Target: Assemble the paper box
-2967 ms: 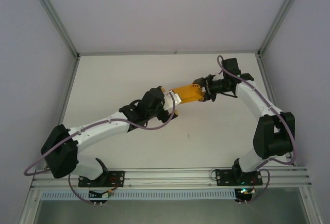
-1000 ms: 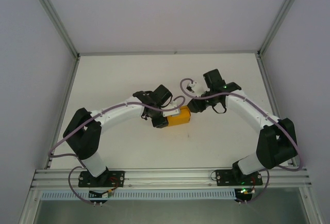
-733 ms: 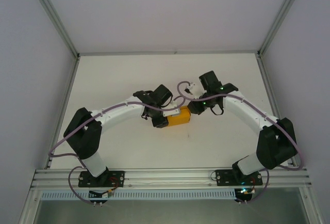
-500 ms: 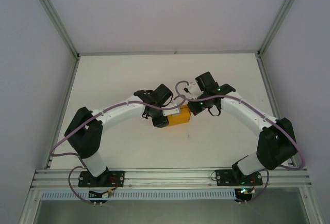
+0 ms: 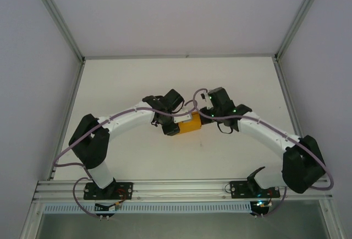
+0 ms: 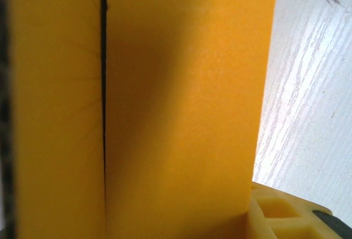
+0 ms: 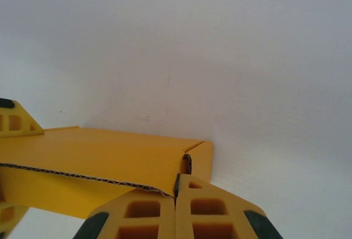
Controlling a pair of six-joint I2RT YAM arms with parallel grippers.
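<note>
Top external view: three seconds back the paper box (image 5: 192, 124) hung between both arms nearer the far right corner. It now sits about mid-table (image 5: 137, 79), halfway between the left and right edges. Over the last second the right gripper (image 5: 204, 115) has closed up against the box's right end. I read that as carrying being over and work on that end (probably a flap) beginning.

The left gripper (image 5: 171, 128) is on the box's left end. Its wrist camera shows orange card (image 6: 181, 101) spanning right up to its lower finger (image 6: 286, 217), so I judge it clamped on the box, steadying it.

In the right wrist view, the right gripper (image 7: 176, 192) has its two fingers pressed together with no gap. The tips touch the corrugated edge of the box (image 7: 99, 151) at its corner. Whether a sliver of card is nipped between them, I cannot tell.
</note>
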